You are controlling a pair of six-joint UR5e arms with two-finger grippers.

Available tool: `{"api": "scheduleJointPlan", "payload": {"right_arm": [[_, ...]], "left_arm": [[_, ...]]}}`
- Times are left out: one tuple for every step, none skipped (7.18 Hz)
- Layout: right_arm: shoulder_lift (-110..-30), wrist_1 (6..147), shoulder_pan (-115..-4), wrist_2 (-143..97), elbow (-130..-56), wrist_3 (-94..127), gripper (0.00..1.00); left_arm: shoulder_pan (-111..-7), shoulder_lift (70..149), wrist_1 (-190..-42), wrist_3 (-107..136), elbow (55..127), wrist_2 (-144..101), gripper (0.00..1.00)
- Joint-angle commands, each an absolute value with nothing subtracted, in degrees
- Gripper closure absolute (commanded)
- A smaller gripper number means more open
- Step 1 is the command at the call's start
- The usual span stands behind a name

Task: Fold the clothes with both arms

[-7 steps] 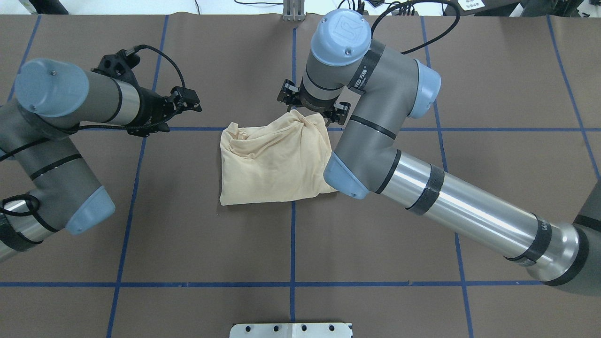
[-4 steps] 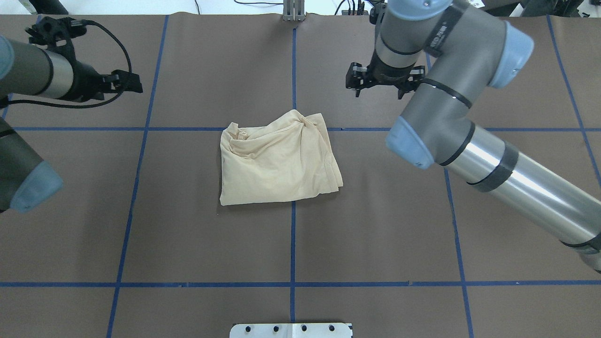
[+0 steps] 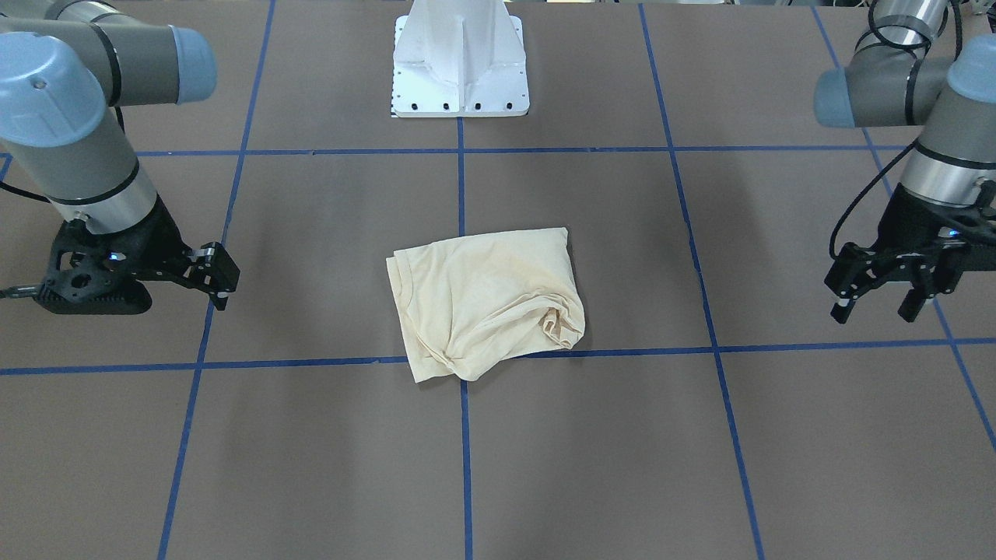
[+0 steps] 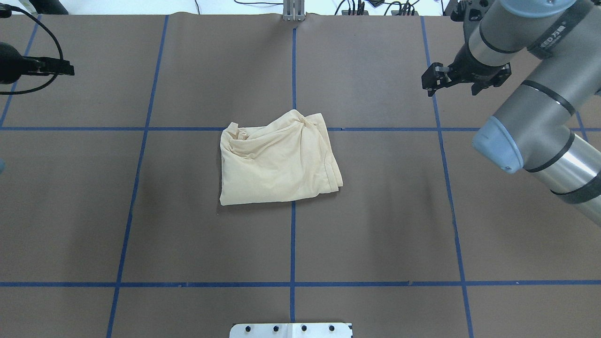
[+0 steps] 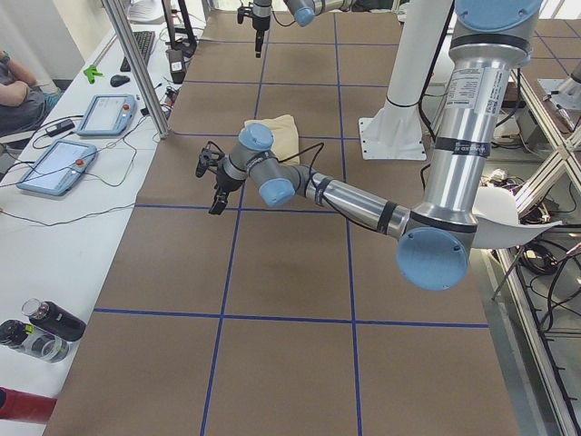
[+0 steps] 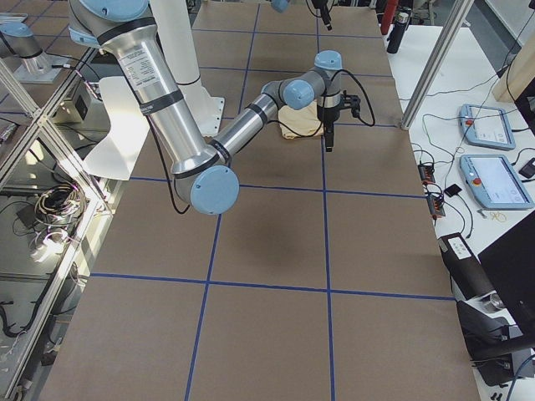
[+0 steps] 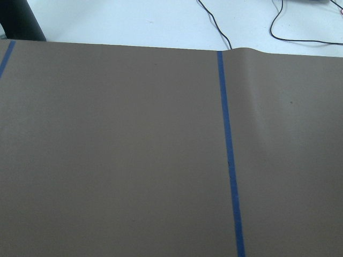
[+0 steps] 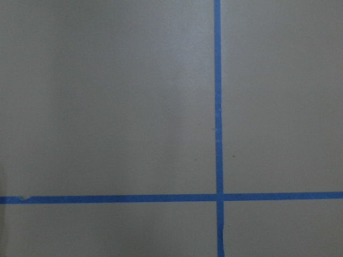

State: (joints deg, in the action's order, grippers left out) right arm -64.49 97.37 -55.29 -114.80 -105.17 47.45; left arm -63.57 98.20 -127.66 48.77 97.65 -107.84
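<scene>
Hovering well out to either side, my right gripper (image 4: 451, 87) and left gripper (image 3: 873, 305) both have their fingers spread and hold nothing. The shirt (image 4: 277, 162) lies as a folded bundle at the centre of the table (image 4: 375, 234), inward from both grippers. Its slightly longer side runs across between them, and the right one is nearer. A second ago that gripper sat at the shirt's far corner; both have since swung outward, leaving the bundle unmoved.
</scene>
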Motion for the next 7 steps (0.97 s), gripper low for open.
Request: {"api": "scheduleJointPlan", "payload": {"right_arm": [[-68.36,96.77,-58.61,-114.87,-105.74,46.76,0.00],[-68.81,96.85,-60.19,-115.13,-104.78,44.50,0.00],[-70.30,96.77,-61.95,-115.48,-103.81,41.34,0.00],[-71.88,96.77,-64.40,-117.14,-102.58,33.74,0.00],[-73.20,96.77,-67.38,-118.90,-100.83,27.92,0.00],[-75.21,96.77,-70.11,-122.66,-99.59,20.81,0.00],[-76.97,96.77,-72.75,-126.44,-98.97,14.57,0.00]], "left_arm": [[-65.04,96.95,-131.40,47.73,94.75,-107.76,0.01],[-64.95,97.29,-131.40,47.29,91.96,-107.67,0.01],[-65.30,96.95,-130.70,45.02,91.76,-108.01,0.01],[-66.69,96.77,-130.17,36.91,91.76,-110.71,0.01],[-70.71,95.03,-127.47,29.17,91.84,-116.48,0.01],[-74.84,94.84,-122.66,20.39,91.93,-119.41,0.01],[-78.19,94.66,-120.17,12.39,91.93,-119.36,0.01]]}}
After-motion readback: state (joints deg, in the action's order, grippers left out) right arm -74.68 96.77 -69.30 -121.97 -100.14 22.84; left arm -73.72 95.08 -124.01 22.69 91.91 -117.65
